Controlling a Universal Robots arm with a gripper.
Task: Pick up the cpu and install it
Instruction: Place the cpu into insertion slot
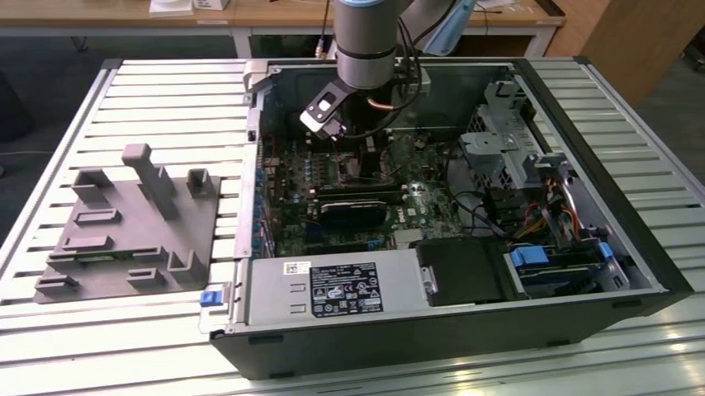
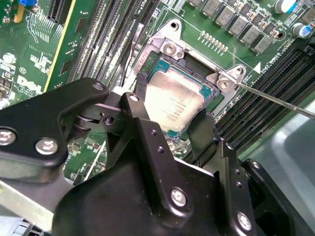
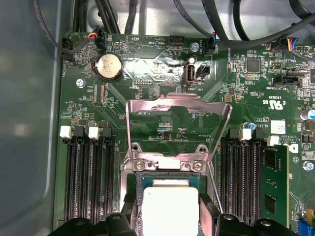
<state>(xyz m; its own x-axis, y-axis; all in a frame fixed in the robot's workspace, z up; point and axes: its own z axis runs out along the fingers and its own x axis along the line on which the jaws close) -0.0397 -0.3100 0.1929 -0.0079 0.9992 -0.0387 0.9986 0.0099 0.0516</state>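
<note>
The cpu (image 2: 172, 101) sits ungripped between the open fingers of the pincer (image 2: 172, 112), level and square in the socket (image 2: 170, 48) directly beneath the pincer. Just beyond the fingertips the load plate (image 3: 177, 123) is seen raised, which leaves the opening unobstructed.

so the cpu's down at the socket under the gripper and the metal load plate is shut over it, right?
No, the metal load plate is not shut: the first wrist view shows it swung up and open, with the cpu bare at the socket under the gripper. The rest stands.
</note>
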